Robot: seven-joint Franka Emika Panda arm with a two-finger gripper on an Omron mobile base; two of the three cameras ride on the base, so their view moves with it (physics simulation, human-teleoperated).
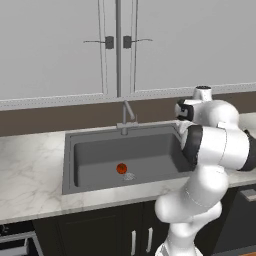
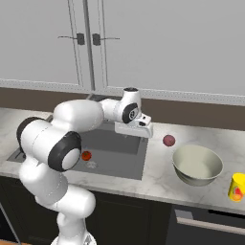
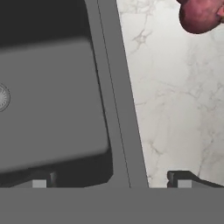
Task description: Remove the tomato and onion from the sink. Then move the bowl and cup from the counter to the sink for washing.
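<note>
The tomato (image 1: 121, 168) (image 2: 86, 155), a small orange-red ball, lies on the floor of the dark grey sink (image 1: 100, 155) (image 2: 115, 143) beside the round drain (image 1: 129, 176). The pinkish onion (image 2: 168, 140) (image 3: 199, 15) rests on the white marble counter (image 2: 158, 172) just right of the basin. Further right stand the cream-white bowl (image 2: 197, 164) and the yellow cup (image 2: 237, 186). My gripper (image 2: 135, 134) (image 3: 111, 181) hovers over the sink's right rim, open and empty, with the onion a short way off to its right.
A grey faucet (image 1: 125, 120) rises behind the basin. White wall cabinets (image 1: 115, 45) hang above, and dark cabinets (image 1: 135, 235) sit below the counter. Bare marble (image 1: 30, 170) stretches left of the sink.
</note>
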